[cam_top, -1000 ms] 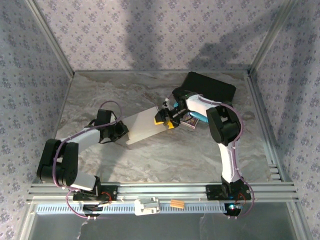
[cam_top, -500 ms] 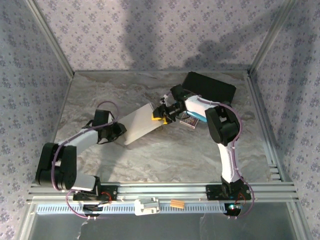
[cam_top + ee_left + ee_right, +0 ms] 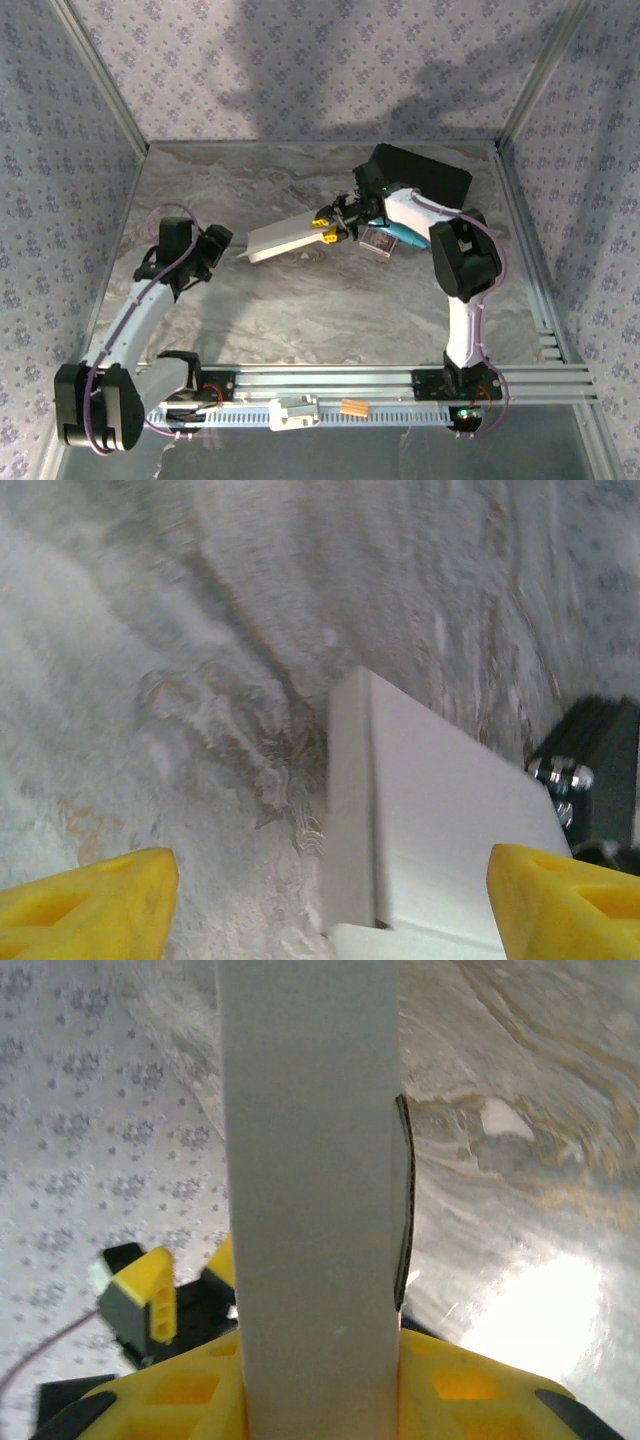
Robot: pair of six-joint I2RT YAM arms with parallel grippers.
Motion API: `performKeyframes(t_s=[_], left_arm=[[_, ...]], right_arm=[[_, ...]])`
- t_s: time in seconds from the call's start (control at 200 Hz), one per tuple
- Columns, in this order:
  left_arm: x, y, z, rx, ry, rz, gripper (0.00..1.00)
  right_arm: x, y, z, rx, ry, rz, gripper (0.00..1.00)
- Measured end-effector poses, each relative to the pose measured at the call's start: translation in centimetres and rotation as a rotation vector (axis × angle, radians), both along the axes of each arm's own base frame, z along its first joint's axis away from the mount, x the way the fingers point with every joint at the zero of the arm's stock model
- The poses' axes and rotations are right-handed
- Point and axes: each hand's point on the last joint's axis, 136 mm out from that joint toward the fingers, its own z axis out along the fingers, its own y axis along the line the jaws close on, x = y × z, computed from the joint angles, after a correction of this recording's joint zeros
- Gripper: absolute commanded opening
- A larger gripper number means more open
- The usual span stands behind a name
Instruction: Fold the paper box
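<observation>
Gripping the right end of the paper box (image 3: 280, 238), the right gripper (image 3: 330, 222) is holding it near the middle of the top view, the white slab running down and to the left across the marble table (image 3: 330, 310). The left gripper (image 3: 215, 245) is sitting left of centre, just beside the box's free end and not touching it, its jaws standing wide. A black case (image 3: 420, 172) is lying toward the upper right, and a small patterned card packet (image 3: 377, 241) is lying just right of the right gripper. In the left wrist view, the left gripper (image 3: 325, 920) is showing its yellow fingertips (image 3: 90, 900) far apart in the two lower corners, while the paper box (image 3: 440, 820) is filling the lower middle and right and the black right gripper is showing at the right edge. In the right wrist view, the paper box (image 3: 310, 1190) is rising as a white band up the centre, and the right gripper (image 3: 320, 1400) is clamping it at the bottom edge between yellow fingers (image 3: 470, 1390); the left gripper (image 3: 160, 1295) is showing at lower left against the patterned wall (image 3: 90, 1110).
</observation>
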Motion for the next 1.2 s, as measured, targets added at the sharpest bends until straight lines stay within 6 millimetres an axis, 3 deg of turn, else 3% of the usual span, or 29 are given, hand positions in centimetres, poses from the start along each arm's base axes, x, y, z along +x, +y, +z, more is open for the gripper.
performKeyframes(t_s=[0.19, 0.27, 0.495, 0.78, 1.034, 1.199], left_arm=[[-0.2, -0.5, -1.4, -0.195, 0.114, 0.177, 0.84], [0.0, -1.0, -1.8, -0.258, 0.150, 0.226, 0.84], [-0.9, -5.0, -4.2, -0.394, 0.333, 0.257, 0.81], [0.0, -7.2, -3.2, -0.533, 0.346, 0.313, 0.64], [-0.4, -8.6, -3.1, -0.592, 0.391, 0.330, 0.64], [-0.5, -8.6, -3.0, -0.603, 0.396, 0.340, 0.48]], right_arm=[[-1.6, -1.1, 0.0, -0.021, 0.217, -0.064, 0.33], [-2.4, -1.2, 0.0, -0.025, 0.281, -0.067, 0.28], [-3.8, -1.7, 0.1, -0.034, 0.405, -0.069, 0.27], [-4.0, -2.5, 0.2, -0.037, 0.459, -0.085, 0.27], [-3.6, -2.9, 0.0, -0.034, 0.464, -0.097, 0.27], [-3.5, -3.0, -0.2, -0.029, 0.477, -0.098, 0.27]])
